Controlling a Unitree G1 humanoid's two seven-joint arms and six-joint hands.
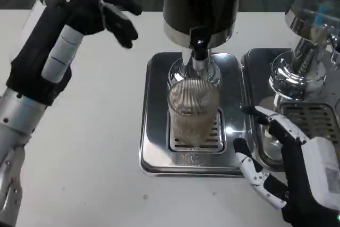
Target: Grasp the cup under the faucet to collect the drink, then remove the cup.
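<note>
White table [95, 147] bearing a polished steel drip tray [154, 152] with a slotted grate. Above the tray, a dark cylindrical drink dispenser [202, 3] with a black faucet [199, 51]. At far right, a second chrome dispenser [308, 41]. Left hand [79, 19] raised at upper left, well apart from the tray, fingers loosely curled, holding nothing. Right hand [287, 158] just beside the tray's right edge, fingers spread, empty. Ribbed clear glass cup [193, 111] upright on the grate, directly under the faucet, untouched.
</note>
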